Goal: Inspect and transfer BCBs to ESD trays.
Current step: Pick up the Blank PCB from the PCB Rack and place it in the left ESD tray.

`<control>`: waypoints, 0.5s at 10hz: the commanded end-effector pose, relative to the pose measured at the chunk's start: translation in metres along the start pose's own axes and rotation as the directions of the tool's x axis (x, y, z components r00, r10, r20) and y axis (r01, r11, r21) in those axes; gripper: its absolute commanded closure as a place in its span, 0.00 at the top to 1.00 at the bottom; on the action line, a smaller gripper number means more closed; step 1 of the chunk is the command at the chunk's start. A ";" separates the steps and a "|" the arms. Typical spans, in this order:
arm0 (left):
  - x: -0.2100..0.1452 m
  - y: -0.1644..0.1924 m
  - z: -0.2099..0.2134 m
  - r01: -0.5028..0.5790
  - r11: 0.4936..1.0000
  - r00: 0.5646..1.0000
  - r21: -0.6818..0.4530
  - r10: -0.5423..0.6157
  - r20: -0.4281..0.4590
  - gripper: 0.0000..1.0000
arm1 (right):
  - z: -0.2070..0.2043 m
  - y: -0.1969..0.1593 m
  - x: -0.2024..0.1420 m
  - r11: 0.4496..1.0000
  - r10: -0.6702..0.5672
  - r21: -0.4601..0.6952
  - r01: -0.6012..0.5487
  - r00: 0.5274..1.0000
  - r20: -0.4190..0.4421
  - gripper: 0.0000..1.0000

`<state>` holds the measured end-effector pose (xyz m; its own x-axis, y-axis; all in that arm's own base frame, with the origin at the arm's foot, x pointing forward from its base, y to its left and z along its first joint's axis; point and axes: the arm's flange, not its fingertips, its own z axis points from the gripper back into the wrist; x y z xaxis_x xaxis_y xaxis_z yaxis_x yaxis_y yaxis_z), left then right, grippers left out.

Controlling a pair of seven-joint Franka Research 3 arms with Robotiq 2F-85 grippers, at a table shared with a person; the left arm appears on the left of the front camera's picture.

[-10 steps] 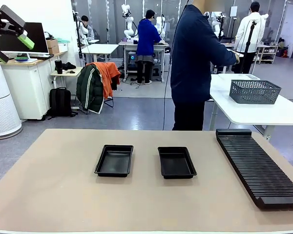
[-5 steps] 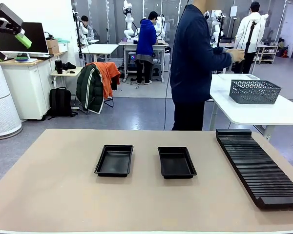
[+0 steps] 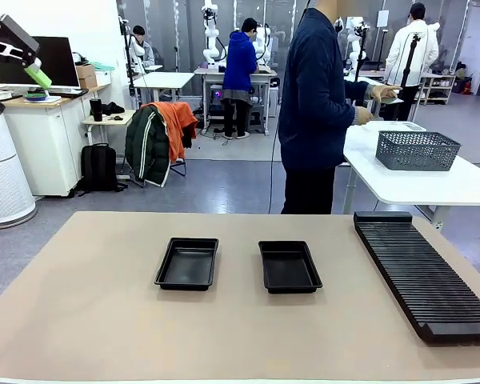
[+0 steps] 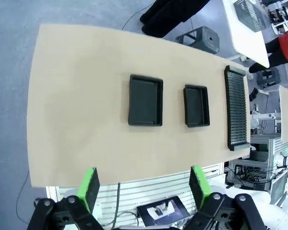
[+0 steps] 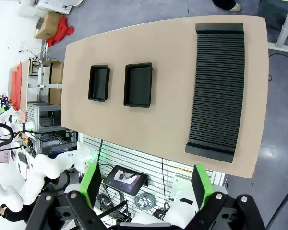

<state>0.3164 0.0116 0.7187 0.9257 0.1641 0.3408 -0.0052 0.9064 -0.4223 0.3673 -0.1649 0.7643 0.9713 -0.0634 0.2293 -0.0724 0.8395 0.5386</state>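
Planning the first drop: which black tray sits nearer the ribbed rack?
The right-hand tray, on the robot's right; the left-hand tray lies farther from the rack.

left gripper [image 4: 144, 187]: black links, green pads [image 4: 90, 186] | right gripper [image 5: 146, 184]: same | person [image 3: 314, 104]: navy jacket, dark trousers

Grey floor [image 3: 224, 188], white side table [image 3: 432, 184], orange jacket [image 3: 178, 120], white cabinet [image 3: 52, 148] at left.

Wide bare table, three things in the way
The left ESD tray [image 3: 187, 263] and right ESD tray [image 3: 289, 266] sit mid-table with a bare gap between; the long black rack [image 3: 422, 276] fills the right side; the table [image 3: 88, 320] is bare left and near
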 end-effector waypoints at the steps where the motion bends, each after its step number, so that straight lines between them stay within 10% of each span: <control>1: 0.003 -0.006 0.008 -0.038 0.998 0.998 0.051 0.040 -0.040 1.00 | 0.000 0.002 -0.003 1.000 0.003 0.002 -0.003 1.000 -0.001 1.00; 5: 0.006 -0.014 0.012 0.005 0.996 0.999 0.094 -0.001 -0.039 1.00 | 0.000 0.002 -0.003 1.000 0.003 0.002 -0.003 1.000 -0.001 1.00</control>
<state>0.3162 0.0041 0.7322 0.9347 0.1596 0.3175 -0.0286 0.9244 -0.3803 0.3673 -0.1649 0.7643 0.9713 -0.0633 0.2293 -0.0725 0.8395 0.5385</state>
